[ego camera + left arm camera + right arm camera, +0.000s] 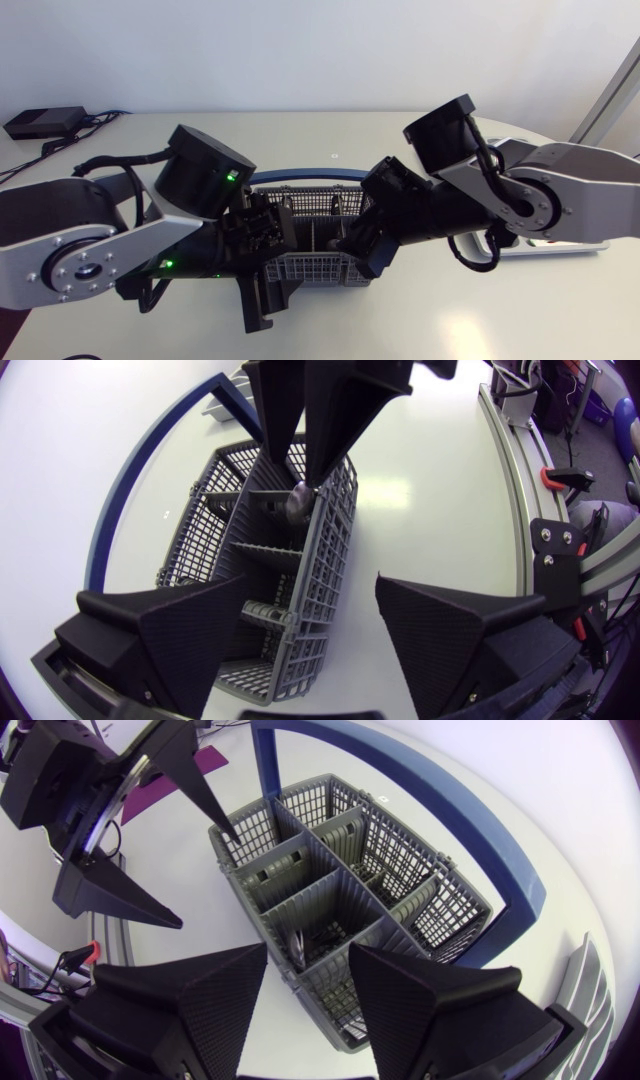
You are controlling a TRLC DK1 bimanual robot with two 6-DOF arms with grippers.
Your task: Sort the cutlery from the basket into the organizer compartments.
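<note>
Grey compartmented basket [320, 840], metal utensil [298, 942] inside one compartment

Under everything, a white table [300, 130]. Up at ten o'clock, by the far edge, sits a flat black box [40, 122] with dark cables [103, 117] trailing off it. Near twelve o'clock, just above centre, there's a tiny round mark [334, 155] on the tabletop.

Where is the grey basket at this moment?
In the head view, the basket stands at the table's middle, between the left claw and the right claw, a blue arc behind it.
</note>
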